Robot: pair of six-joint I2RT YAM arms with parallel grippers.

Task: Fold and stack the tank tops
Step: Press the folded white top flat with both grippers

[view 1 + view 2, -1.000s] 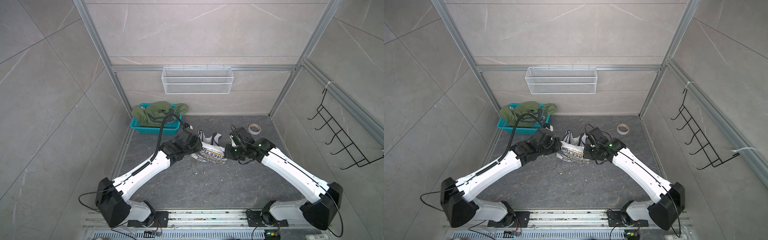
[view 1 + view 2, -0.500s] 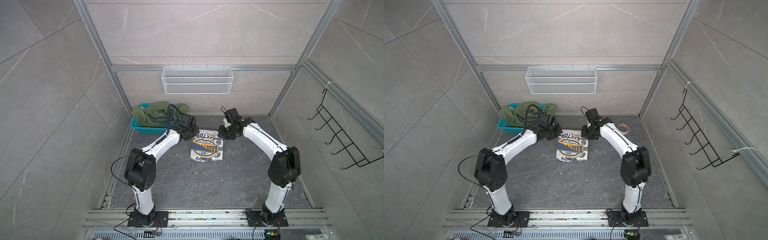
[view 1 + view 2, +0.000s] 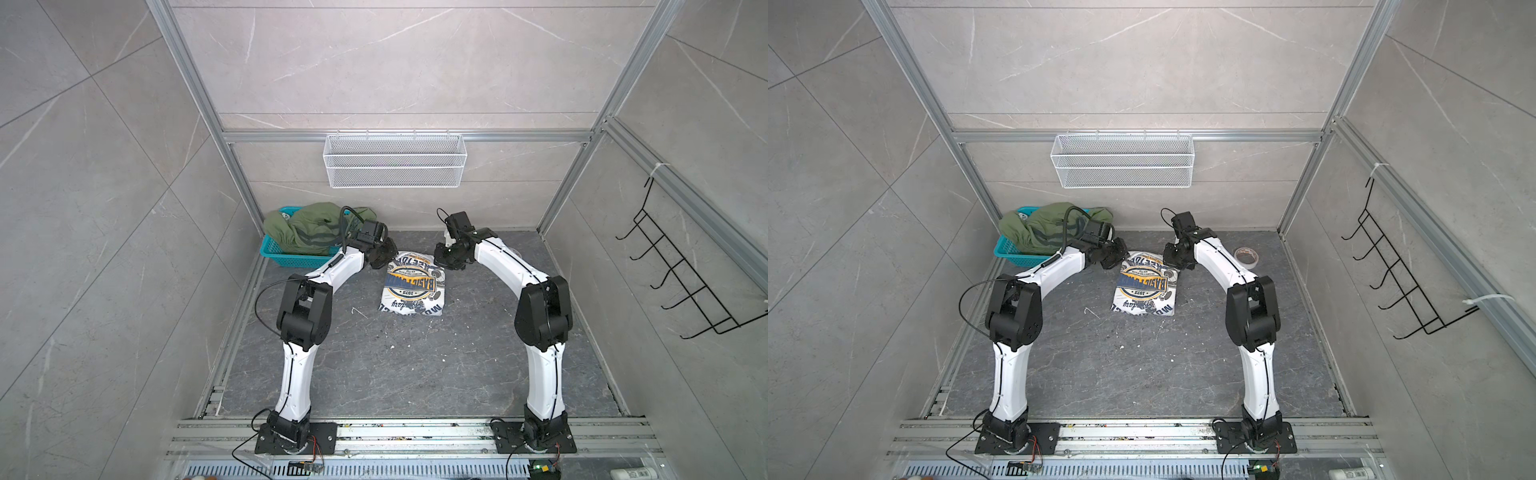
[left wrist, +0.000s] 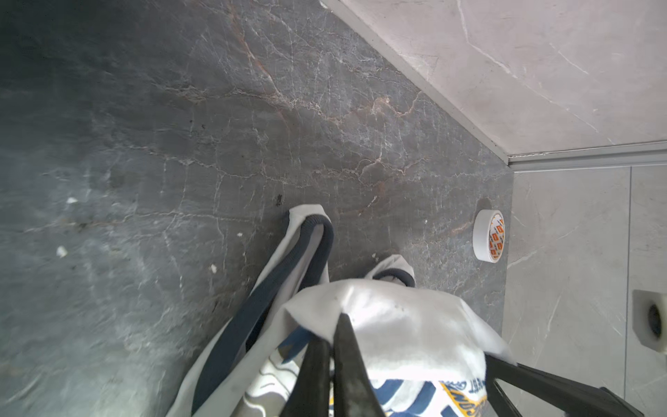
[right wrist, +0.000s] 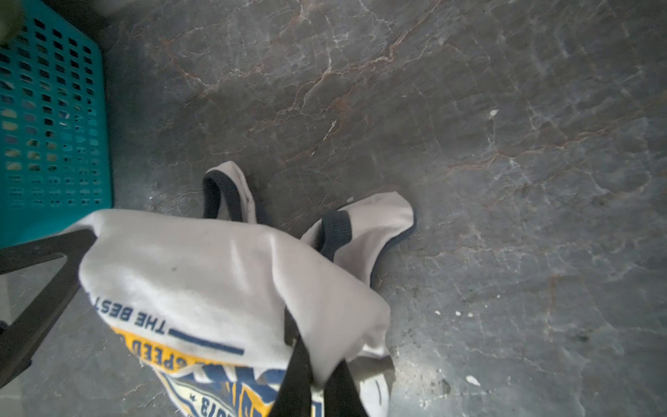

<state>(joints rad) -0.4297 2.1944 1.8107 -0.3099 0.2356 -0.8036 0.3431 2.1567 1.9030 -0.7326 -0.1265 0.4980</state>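
The white tank top (image 3: 413, 286) lies folded, graphic up, on the floor (image 3: 374, 374), its far edge pinched at either corner between the nearly closed fingers of the left gripper (image 3: 384, 258) and right gripper (image 3: 446, 259), and beyond, in the far left corner, the olive tank top (image 3: 309, 230) heaps over the teal basket (image 3: 286, 258).

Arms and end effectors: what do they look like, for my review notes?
The left arm and right arm match: white shells, black joint housings, black bases, thin black cables looping alongside. The left end effector and right end effector have slim, tapered black fingers.
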